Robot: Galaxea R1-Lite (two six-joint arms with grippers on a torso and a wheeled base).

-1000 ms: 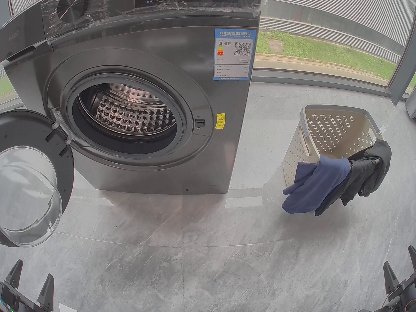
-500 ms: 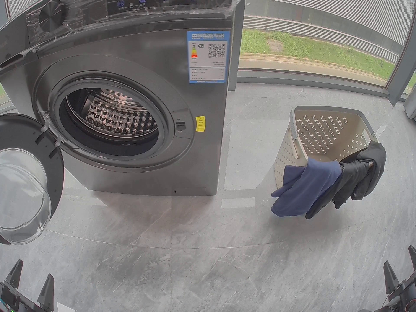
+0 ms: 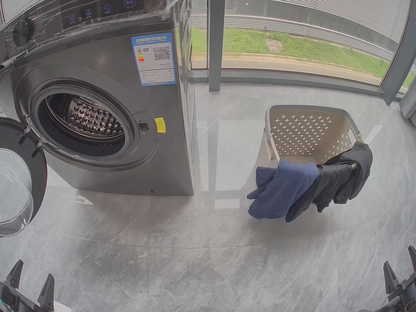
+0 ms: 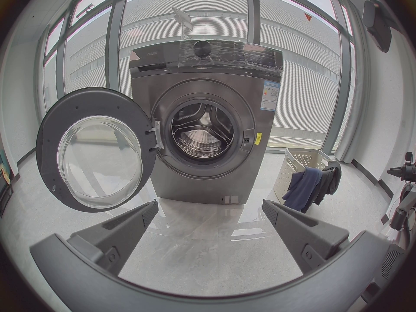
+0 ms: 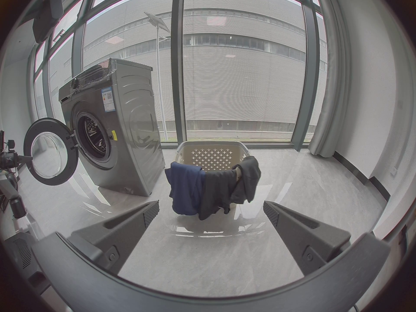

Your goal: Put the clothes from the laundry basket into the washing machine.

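A beige laundry basket [image 3: 310, 128] stands on the floor to the right of the grey washing machine [image 3: 104, 109]. A blue garment [image 3: 281, 189] and a black garment [image 3: 340, 174] hang over the basket's near rim. The machine's round door [image 3: 17, 183] is swung open to the left and the drum [image 3: 89, 118] looks empty. My left gripper [image 3: 30, 280] is low at the near left, open and holding nothing. My right gripper [image 3: 401, 265] is low at the near right, open, well short of the basket [image 5: 212, 154] and clothes [image 5: 210, 187].
Tall glass windows [image 3: 303, 27] run behind the machine and basket, with a pillar [image 3: 216, 35] between them. Bare grey marble floor [image 3: 208, 256] lies between me and both the machine and the basket. A curtain [image 5: 331, 87] hangs at the far right.
The whole head view has swung to the right: machine and basket have shifted left in the picture. Both grippers have moved along with me, still open.
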